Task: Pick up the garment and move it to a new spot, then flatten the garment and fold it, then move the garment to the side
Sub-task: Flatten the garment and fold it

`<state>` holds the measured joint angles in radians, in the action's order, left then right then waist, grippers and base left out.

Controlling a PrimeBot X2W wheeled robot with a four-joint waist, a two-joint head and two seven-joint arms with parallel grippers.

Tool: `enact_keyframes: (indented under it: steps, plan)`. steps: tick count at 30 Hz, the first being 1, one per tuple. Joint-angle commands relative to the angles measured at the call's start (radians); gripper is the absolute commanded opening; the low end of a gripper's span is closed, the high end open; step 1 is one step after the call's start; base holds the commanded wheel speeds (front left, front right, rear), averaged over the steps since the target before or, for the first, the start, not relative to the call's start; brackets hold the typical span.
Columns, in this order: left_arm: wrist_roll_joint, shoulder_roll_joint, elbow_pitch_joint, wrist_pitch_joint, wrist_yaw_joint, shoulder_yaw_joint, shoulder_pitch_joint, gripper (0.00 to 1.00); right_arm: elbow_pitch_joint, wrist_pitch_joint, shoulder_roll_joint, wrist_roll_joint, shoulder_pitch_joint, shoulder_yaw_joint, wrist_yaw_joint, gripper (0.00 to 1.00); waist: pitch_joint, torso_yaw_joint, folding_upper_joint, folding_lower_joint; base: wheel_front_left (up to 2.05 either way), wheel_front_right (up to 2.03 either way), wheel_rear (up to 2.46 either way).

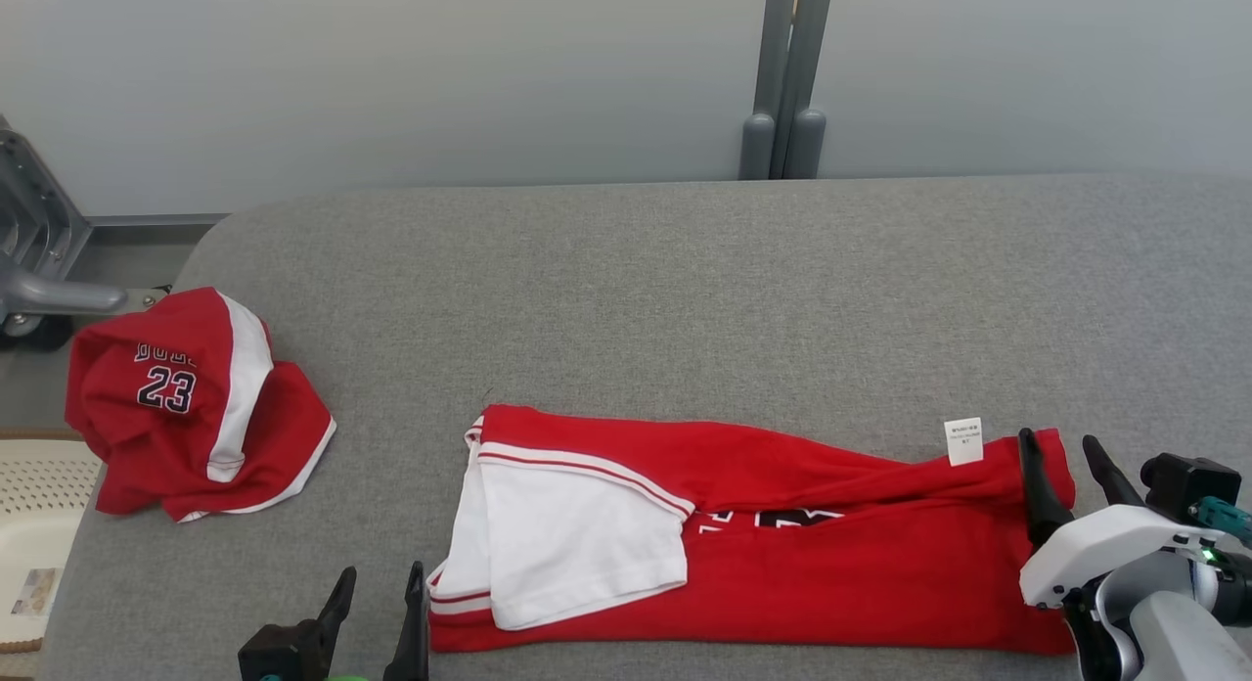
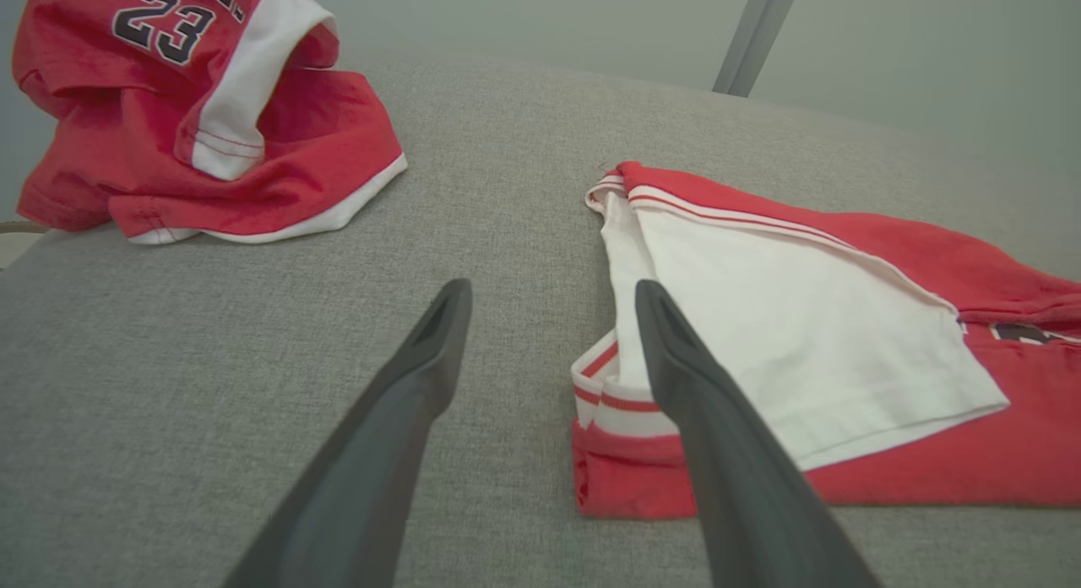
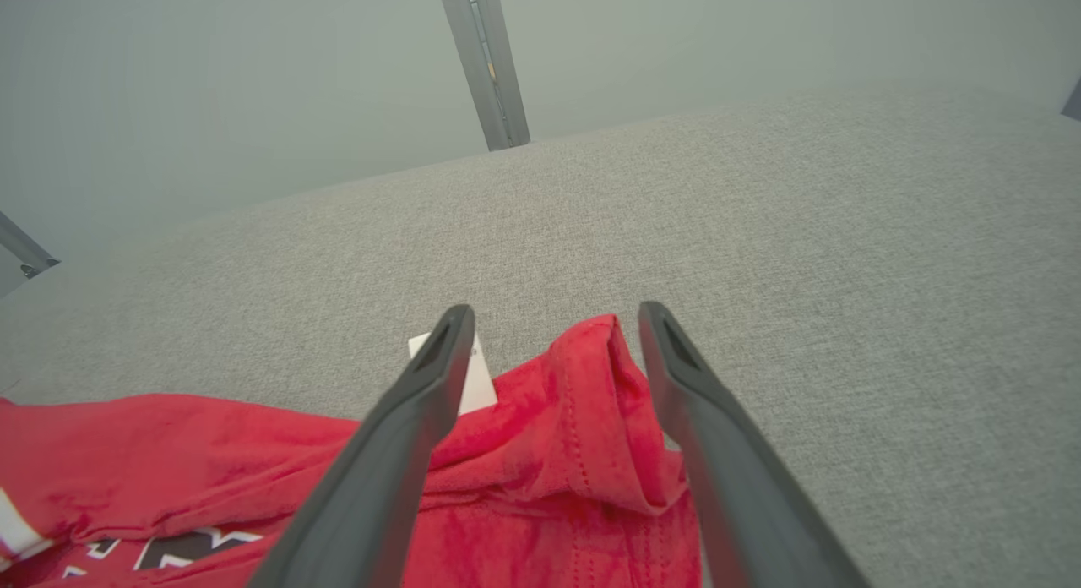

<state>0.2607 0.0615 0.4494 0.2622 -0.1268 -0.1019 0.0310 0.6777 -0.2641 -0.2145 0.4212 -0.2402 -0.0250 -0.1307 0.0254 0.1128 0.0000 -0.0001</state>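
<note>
Garment [image 1: 831,573]: red, with a white panel [image 1: 577,544]. It lies folded into a long band on the near part of the grey padded table [image 1: 685,290], its length running left to right. The white panel covers its left end. A small white tag [image 1: 963,440] sticks out at its far edge, close to the right end. Black-and-white lettering shows partly at its middle. Left claw [image 1: 382,570]: fingers spread, nothing between them, placed at the garment's near left corner. In the left wrist view the left claw [image 2: 551,288] has one finger above bare table and the other over the striped cuff; contact with the cloth cannot be confirmed. Right claw [image 1: 1056,437]: fingers spread, at the garment's right end. In the right wrist view the right claw [image 3: 555,309] straddles the bunched red edge without pinching it, and the tag sits just beside one finger. A second garment [image 1: 186,407], red and white and marked 23, lies crumpled well to the left of the garment, at the table's left edge. A grey post [image 1: 787,74] stands beyond the table, far behind the garment.
</note>
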Motion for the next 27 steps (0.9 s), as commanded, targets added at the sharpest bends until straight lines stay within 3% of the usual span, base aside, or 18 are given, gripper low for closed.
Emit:
enact_keyframes:
  steps: [1,27]
  plan:
    - [-0.008,-0.001,-0.004,0.003,-0.004,0.000,0.015,1.00,0.006,0.000,-0.004,0.008,-0.010,0.004,0.000,1.00,-0.001,0.003,0.0000,0.0001,0.00,0.00,0.00]
    - [-0.011,-0.006,-0.016,0.003,-0.005,-0.013,0.026,1.00,0.028,0.000,0.002,0.008,0.015,0.007,0.000,1.00,0.003,-0.006,0.0000,0.0001,0.00,0.00,0.00]
